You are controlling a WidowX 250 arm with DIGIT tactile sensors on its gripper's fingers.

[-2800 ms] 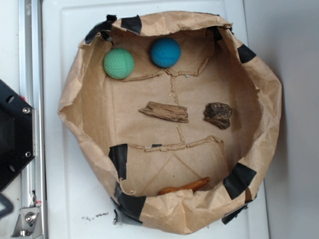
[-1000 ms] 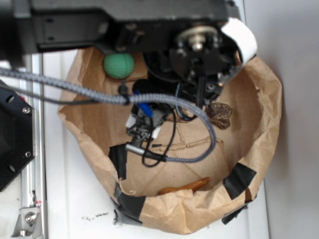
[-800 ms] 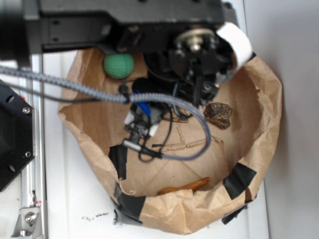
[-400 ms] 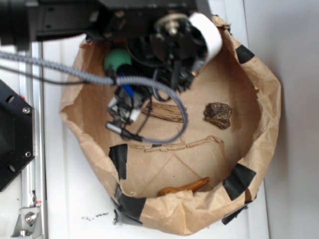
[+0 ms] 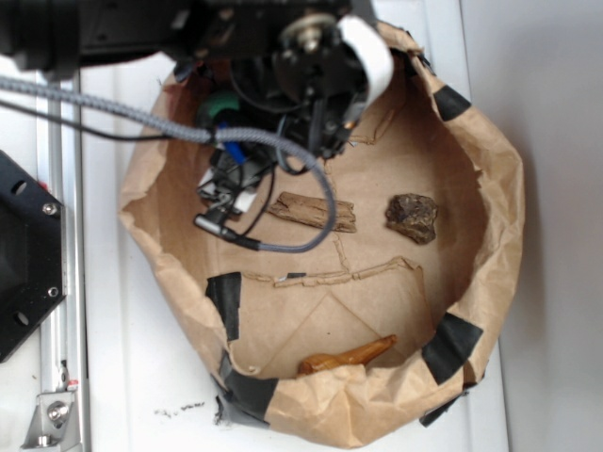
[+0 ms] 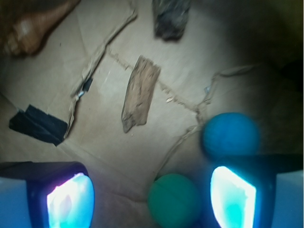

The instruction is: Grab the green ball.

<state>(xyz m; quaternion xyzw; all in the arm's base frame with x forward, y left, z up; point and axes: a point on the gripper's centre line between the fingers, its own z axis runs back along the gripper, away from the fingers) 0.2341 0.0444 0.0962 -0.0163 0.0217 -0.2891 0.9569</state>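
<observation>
We find the pincer (image 6: 152,197) spread wide inside the brown paper basket (image 5: 490,235), its two pads (image 6: 70,199) glowing blue-white at the lower corners of the wrist view. The green ball (image 6: 173,199) lies on the basket floor between them, nearer the right-hand pad and untouched. The blue ball (image 6: 231,135) sits just beside it, farther in. We also note a flat wood chip (image 6: 140,92), a dark bark lump (image 6: 171,19) and an orange-brown piece (image 6: 35,26) (its far end is cut off) well apart from both balls. From the exterior view the arm (image 5: 283,38) covers most of the green ball; the basket stands on a white bench (image 5: 141,377).
</observation>
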